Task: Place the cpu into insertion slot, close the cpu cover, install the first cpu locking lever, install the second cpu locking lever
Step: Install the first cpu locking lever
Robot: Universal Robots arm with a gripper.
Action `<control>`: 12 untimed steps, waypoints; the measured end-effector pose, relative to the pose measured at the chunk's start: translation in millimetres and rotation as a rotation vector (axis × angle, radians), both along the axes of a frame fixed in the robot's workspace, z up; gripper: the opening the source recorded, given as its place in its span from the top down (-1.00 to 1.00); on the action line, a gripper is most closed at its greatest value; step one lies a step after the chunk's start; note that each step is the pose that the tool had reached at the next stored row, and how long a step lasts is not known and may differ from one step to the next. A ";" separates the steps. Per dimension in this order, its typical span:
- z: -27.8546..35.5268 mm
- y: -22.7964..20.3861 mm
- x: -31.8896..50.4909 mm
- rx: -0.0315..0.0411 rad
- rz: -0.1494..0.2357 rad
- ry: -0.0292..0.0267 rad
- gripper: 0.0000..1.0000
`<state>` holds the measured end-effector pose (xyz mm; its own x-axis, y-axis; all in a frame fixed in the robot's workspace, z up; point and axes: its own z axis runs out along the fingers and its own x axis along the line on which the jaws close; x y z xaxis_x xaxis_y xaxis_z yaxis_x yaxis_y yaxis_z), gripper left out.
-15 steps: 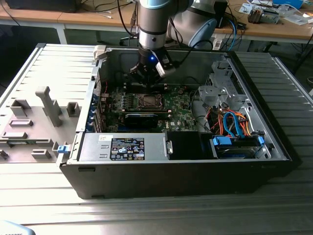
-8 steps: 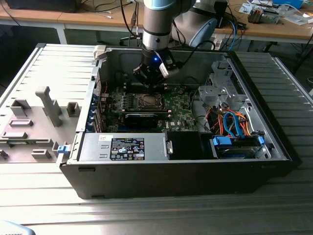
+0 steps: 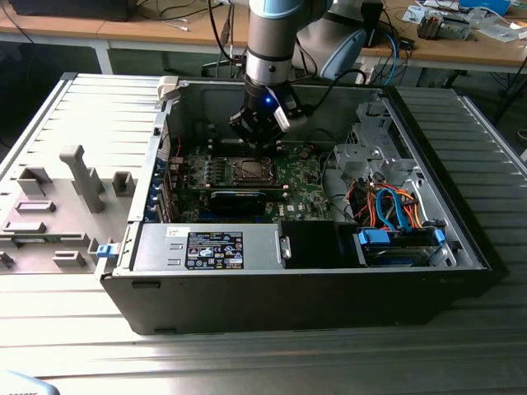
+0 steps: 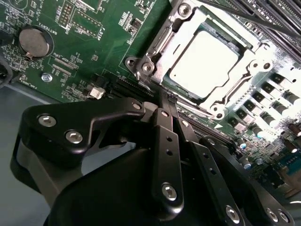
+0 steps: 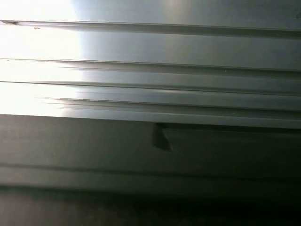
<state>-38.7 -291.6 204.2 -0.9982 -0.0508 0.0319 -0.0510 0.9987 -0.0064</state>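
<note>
In the second wrist view the cpu [image 4: 203, 63] lies flat in the insertion slot [image 4: 221, 101], its pale face showing through the window of the cpu cover [image 4: 186, 21], which is folded down over it. A thin metal locking lever [image 4: 159, 46] runs along one side of the socket. My gripper [image 4: 168, 96] is shut, its black fingertips together at the socket's edge near the hinge end of that lever; I cannot tell whether they touch it. In the exterior view the gripper [image 3: 257, 141] hangs just behind the insertion slot [image 3: 251, 170], inside the open computer case.
The green motherboard [image 3: 300, 193] carries a black card [image 3: 239, 199] in front of the socket and a coin battery [image 4: 35, 41]. Case walls [image 3: 296, 296], a drive cage [image 3: 375, 156] and coloured cables [image 3: 395, 210] stand at the exterior view's right. A grey fixture block [image 3: 82, 177] sits outside, left.
</note>
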 end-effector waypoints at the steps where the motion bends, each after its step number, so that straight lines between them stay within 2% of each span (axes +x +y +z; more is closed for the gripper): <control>1: -0.3 -0.1 0.8 0.0010 0.000 0.0000 0.79; 4: -2.1 -0.7 3.2 0.0050 0.000 -0.0006 0.79; 8: -2.5 -0.9 4.7 0.0055 0.000 0.0002 0.79; 10: 1.1 -0.8 4.8 0.0064 0.000 -0.0010 0.79; 12: 12.1 -0.9 4.5 0.0059 0.000 -0.0018 0.79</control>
